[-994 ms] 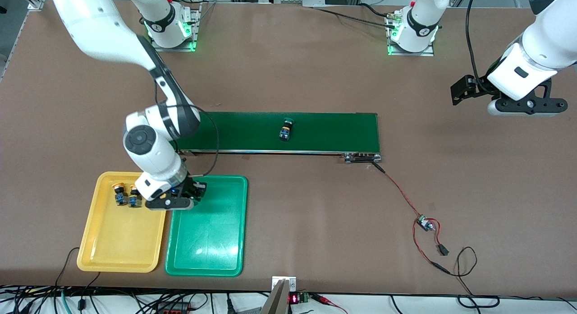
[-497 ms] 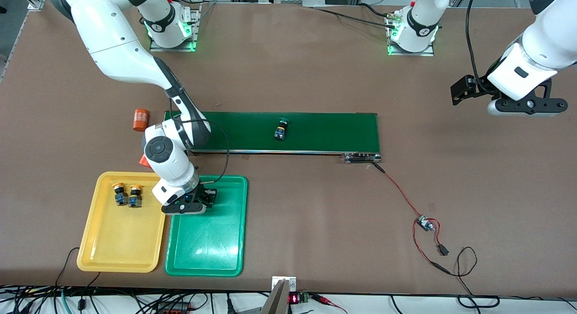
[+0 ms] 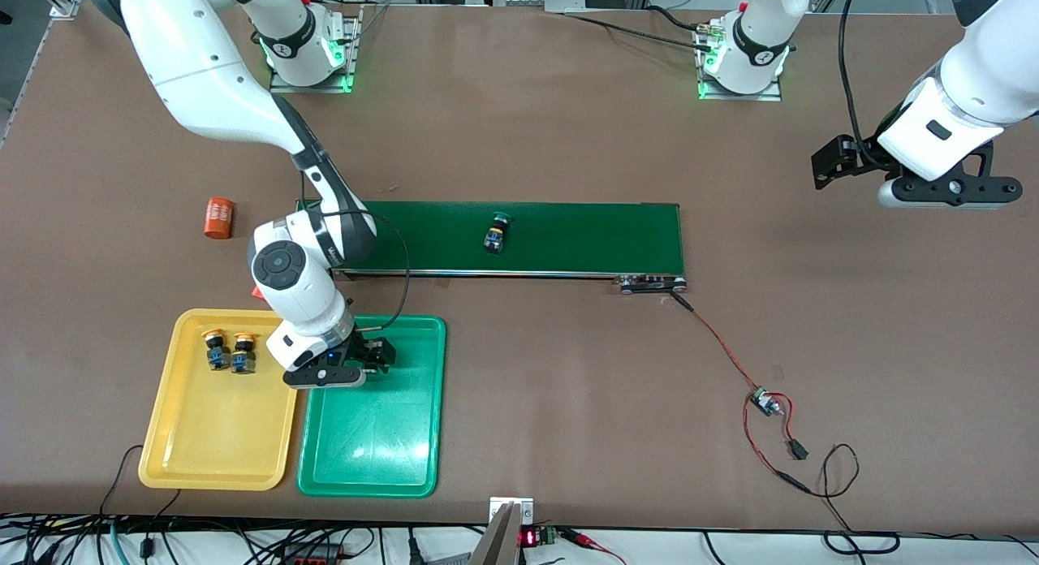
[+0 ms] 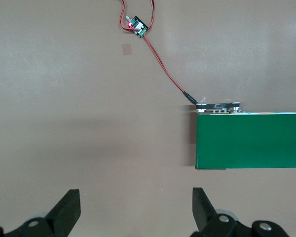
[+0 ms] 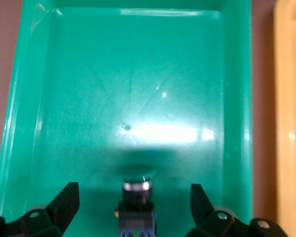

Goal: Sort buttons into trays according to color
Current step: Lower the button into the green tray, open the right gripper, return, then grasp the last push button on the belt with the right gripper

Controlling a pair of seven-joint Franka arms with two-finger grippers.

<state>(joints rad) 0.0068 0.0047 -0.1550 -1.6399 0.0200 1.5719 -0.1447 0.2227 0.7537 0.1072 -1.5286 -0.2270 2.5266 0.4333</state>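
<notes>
While the left arm waits, contents as shown:
- Two yellow buttons (image 3: 228, 351), on their sides in yellow tray (image 3: 213, 435).
- Right end effector (image 5: 133, 205), released, over green tray (image 3: 381, 443); green button (image 5: 136, 197) between its spread fingers, just let go.
- Second green button (image 3: 494, 232), on conveyor belt (image 3: 584, 236).
- Left end effector (image 4: 135, 210), released, over bare bench (image 3: 852, 321).

2 buttons (image 3: 226, 351) in tray (image 3: 213, 451); 1 on belt (image 3: 584, 236).
</notes>
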